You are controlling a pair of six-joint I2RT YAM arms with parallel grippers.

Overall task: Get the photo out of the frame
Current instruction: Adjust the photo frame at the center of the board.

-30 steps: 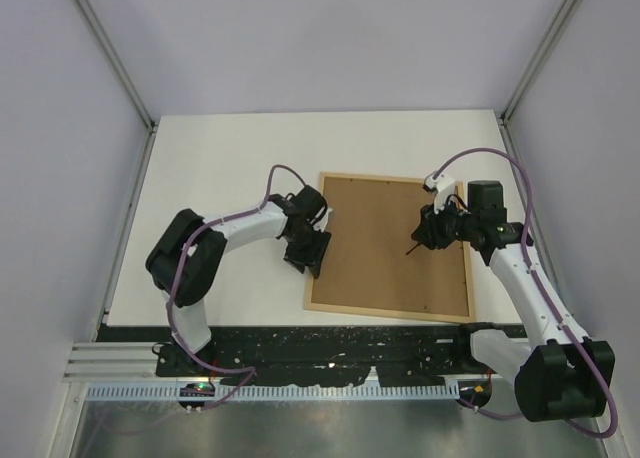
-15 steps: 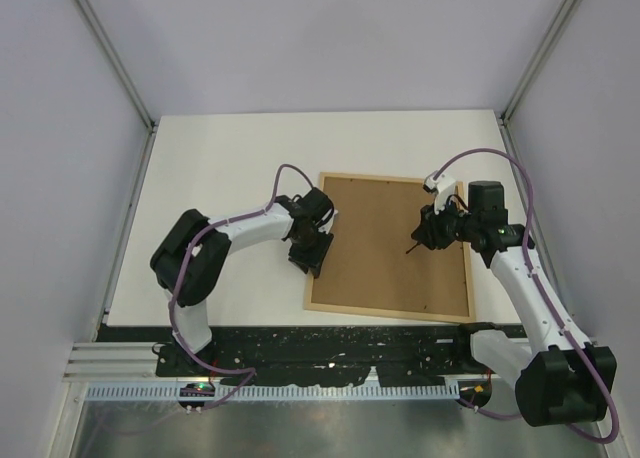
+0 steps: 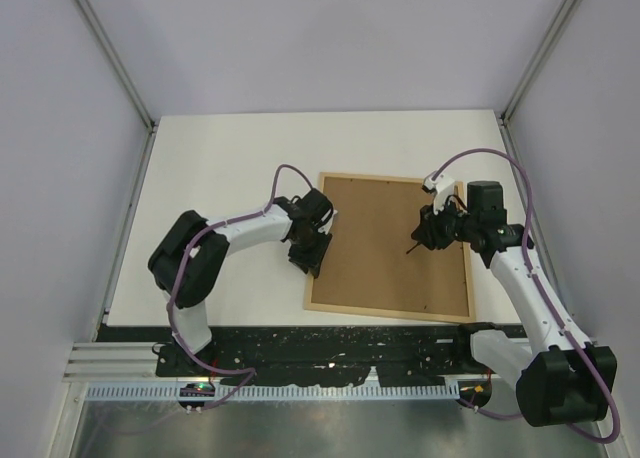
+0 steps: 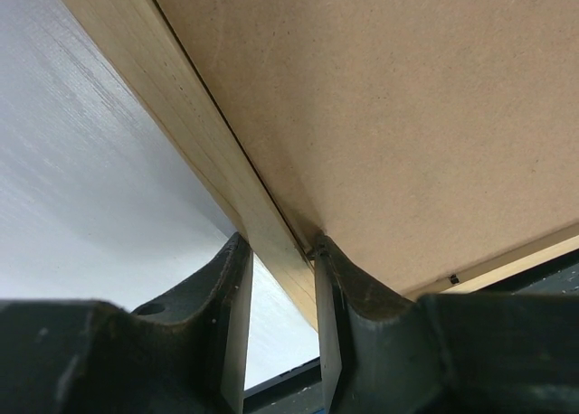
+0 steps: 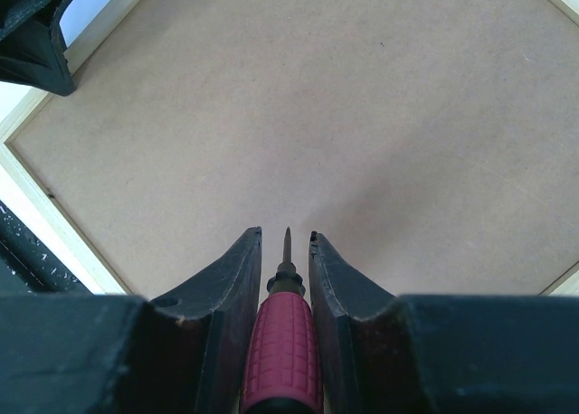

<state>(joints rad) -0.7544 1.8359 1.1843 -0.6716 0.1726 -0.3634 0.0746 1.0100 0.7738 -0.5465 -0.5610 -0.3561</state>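
My left gripper (image 4: 280,249) clamped on the frame (image 3: 386,313) edge strip, right gripper (image 5: 285,238) pinching a screwdriver (image 5: 282,351), I see only the brown back (image 3: 390,246), photo hidden.

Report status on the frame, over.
Left end effector astride frame rail, grip unclear. Right end effector holding screwdriver over backing board. Face-down frame, photo unseen.

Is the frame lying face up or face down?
Face down: the frame shows its brown back upward; no photo visible.

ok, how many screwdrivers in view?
1: held in the right gripper, the screwdriver points its tip over the frame back. Others may be hidden underneath.
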